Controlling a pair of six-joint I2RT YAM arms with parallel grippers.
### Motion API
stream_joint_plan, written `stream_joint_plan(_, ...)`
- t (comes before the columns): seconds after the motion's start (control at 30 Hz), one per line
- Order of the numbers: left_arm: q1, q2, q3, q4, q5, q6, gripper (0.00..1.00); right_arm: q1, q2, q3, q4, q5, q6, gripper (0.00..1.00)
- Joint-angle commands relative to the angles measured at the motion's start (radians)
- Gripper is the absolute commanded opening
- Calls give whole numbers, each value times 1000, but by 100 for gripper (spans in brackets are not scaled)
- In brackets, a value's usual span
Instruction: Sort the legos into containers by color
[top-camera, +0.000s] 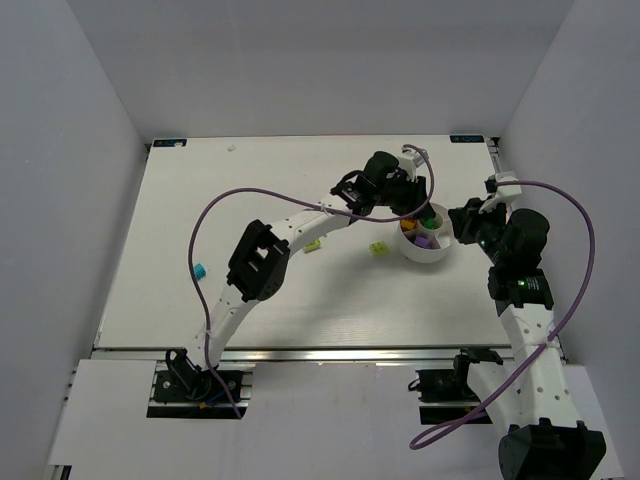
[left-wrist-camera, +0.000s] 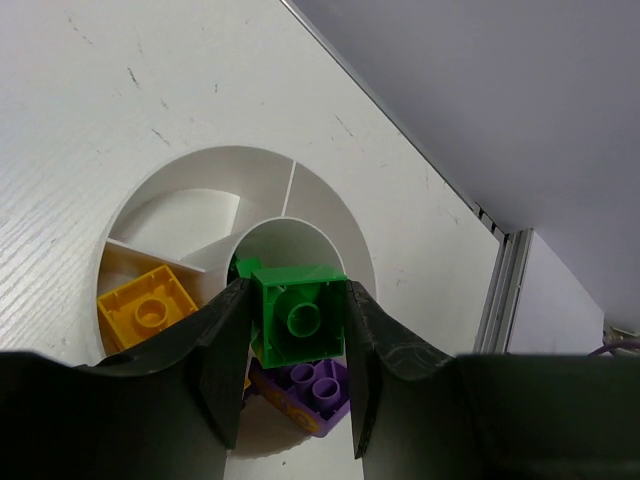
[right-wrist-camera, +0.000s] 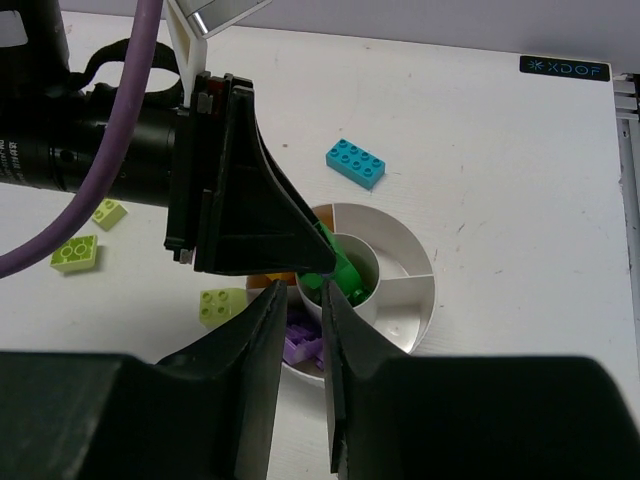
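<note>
A small round white bowl (top-camera: 428, 256) (left-wrist-camera: 250, 155) (right-wrist-camera: 415, 300) is split into wedge containers around a centre cup. My left gripper (top-camera: 410, 205) (left-wrist-camera: 297, 300) is shut on a green lego (left-wrist-camera: 298, 318) (right-wrist-camera: 335, 265) and holds it just over the centre cup, where more green shows. An orange lego (left-wrist-camera: 150, 308) and a purple lego (left-wrist-camera: 315, 390) lie in separate wedges. My right gripper (top-camera: 462, 228) (right-wrist-camera: 308, 285) hovers at the bowl's right rim. Its fingers stand a narrow gap apart with nothing between them.
Loose on the table to the bowl's left are lime legos (top-camera: 312, 245) (top-camera: 378, 247) (right-wrist-camera: 222, 303) (right-wrist-camera: 75, 253). A cyan lego (right-wrist-camera: 355, 163) lies near the bowl, and a small cyan one (top-camera: 200, 270) lies far left. Purple cables loop above both arms.
</note>
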Motion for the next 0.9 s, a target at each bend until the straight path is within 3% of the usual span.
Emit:
stream_joint_plan(0.0, -4, -6, 49, 29, -5, -17, 19, -7, -17, -2, 52, -4, 5, 26)
stream_joint_plan(0.1, -4, 2, 53, 24, -12, -17, 31, -7, -15, -2, 52, -9, 5, 27)
stream_joint_plan(0.13, -4, 5, 55, 21, -15, -16, 42, -7, -15, -4, 52, -10, 5, 27)
stream_joint_plan(0.27, -4, -4, 55, 29, -18, -13, 56, -7, -17, -4, 52, -17, 3, 31)
stream_joint_plan(0.37, -4, -13, 58, 38, -19, -13, 62, -7, -17, -7, 52, -35, -6, 36)
stream_joint_plan(0.6, -4, -56, 69, 24, -27, 3, 64, -7, -15, -5, 38, -150, -58, 48)
stream_joint_plan(0.67, 5, -81, 60, 15, -36, 12, 60, -8, -14, 2, 10, -228, -128, 54)
stream_joint_plan(0.77, 36, -191, 9, 23, -59, 10, 34, -8, -3, 30, -54, -429, -272, 64)
stream_joint_plan(0.8, 47, -231, -46, 11, -83, 15, 19, -7, 2, 39, -135, -495, -423, 65)
stream_joint_plan(0.87, 65, -378, -119, -34, -169, 62, 5, -2, 25, 64, -230, -667, -583, 68)
